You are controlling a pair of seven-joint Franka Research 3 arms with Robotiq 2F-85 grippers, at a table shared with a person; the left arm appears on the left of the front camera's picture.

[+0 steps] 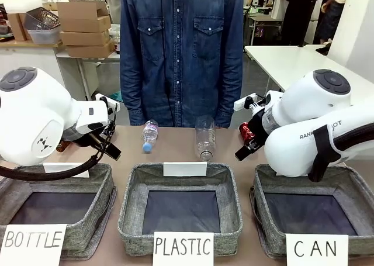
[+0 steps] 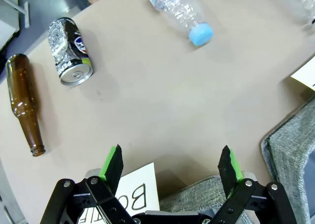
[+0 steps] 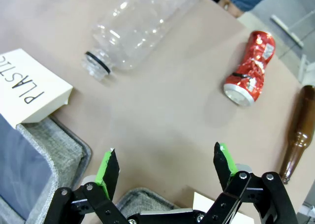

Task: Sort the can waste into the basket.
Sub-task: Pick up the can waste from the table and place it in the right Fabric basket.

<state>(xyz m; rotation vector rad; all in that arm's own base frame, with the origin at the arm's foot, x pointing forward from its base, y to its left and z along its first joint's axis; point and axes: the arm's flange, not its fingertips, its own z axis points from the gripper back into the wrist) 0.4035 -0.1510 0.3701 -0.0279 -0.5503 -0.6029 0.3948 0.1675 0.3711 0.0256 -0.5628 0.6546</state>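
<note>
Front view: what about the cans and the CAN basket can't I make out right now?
Shiny red dented metal can: front view, partly behind the white right arm.
Grey woven-fabric CAN basket: front view, same arm hides its far rim; right picture edge cuts it off.
Black and silver metal can: left wrist view, label print too small to read.

Bare table (image 3: 167, 115) surrounds the red can (image 3: 248, 69) (brown bottle (image 3: 298, 130) nearby).
</note>
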